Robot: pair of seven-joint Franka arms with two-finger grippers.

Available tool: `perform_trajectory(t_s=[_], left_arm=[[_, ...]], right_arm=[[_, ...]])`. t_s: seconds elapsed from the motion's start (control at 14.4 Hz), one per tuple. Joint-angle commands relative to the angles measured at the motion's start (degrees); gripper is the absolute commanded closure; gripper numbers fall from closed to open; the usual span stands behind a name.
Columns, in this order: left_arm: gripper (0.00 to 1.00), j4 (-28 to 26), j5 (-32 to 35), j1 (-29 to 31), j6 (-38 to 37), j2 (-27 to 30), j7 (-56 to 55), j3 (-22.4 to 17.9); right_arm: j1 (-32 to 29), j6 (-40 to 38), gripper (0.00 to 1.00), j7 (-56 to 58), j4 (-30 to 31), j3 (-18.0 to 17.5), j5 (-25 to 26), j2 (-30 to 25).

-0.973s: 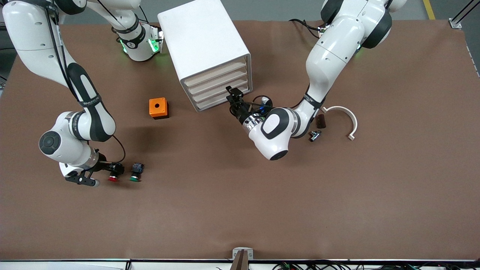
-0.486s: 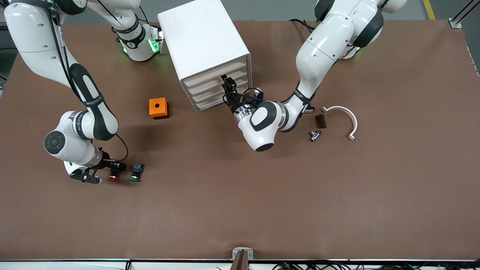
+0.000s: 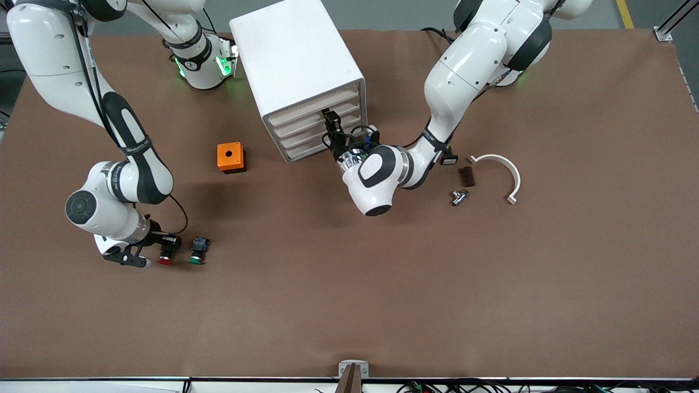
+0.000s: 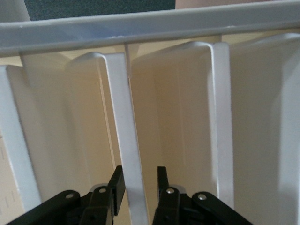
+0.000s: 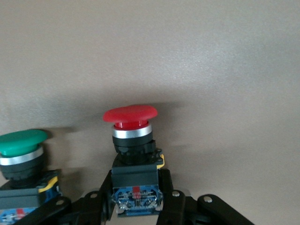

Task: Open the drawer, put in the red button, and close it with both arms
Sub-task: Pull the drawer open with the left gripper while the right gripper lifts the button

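Observation:
The white cabinet (image 3: 295,54) stands at the robots' side of the table with all four cream drawers shut; the topmost drawer (image 3: 306,111) is under its top edge. My left gripper (image 3: 330,117) is at the drawer fronts. In the left wrist view it (image 4: 139,180) is open, with its fingers on either side of one drawer's white lip (image 4: 123,117); I cannot tell which drawer's. The red button (image 3: 165,260) lies on the table toward the right arm's end. My right gripper (image 3: 170,245) is shut on its black-and-blue body (image 5: 136,194), with the red cap (image 5: 131,115) pointing away.
A green-capped button (image 3: 196,254) lies right beside the red one and also shows in the right wrist view (image 5: 21,143). An orange box (image 3: 230,157) sits beside the cabinet. A white arc piece (image 3: 505,166), a dark block (image 3: 466,176) and a metal part (image 3: 457,196) lie toward the left arm's end.
My left gripper has moved level toward the drawer fronts. My right arm's wrist has shifted slightly; the red button has stayed in place.

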State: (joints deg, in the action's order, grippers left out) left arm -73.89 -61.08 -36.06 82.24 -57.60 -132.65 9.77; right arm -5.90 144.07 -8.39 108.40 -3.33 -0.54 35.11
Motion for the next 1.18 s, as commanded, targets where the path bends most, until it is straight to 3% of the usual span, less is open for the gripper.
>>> perform_trajectory(t_s=[0.0, 0.14, 0.28, 1.11], left_arm=[[0.78, 0.7, -1.0, -0.9, -0.9, -0.9, -0.8, 0.1], [0.86, 0.7, -1.1, -0.8, -0.9, -0.9, -0.7, 0.1], [0.89, 0.7, -1.2, -0.3, -0.9, -0.9, -0.6, 0.1], [0.87, 0.8, -3.3, 8.4, -0.9, -0.9, -0.4, 0.1]], right_arm=[[0.4, -4.0, 1.00, -1.1, 0.0, -0.5, 0.5, -3.9], [1.1, -8.3, 1.00, -3.8, -0.2, -0.6, 0.4, -7.2], [3.2, -12.0, 1.00, -9.5, -0.4, -0.6, 0.4, -10.2], [17.8, -30.2, 1.00, -42.1, -1.2, -0.9, -0.9, -22.7]])
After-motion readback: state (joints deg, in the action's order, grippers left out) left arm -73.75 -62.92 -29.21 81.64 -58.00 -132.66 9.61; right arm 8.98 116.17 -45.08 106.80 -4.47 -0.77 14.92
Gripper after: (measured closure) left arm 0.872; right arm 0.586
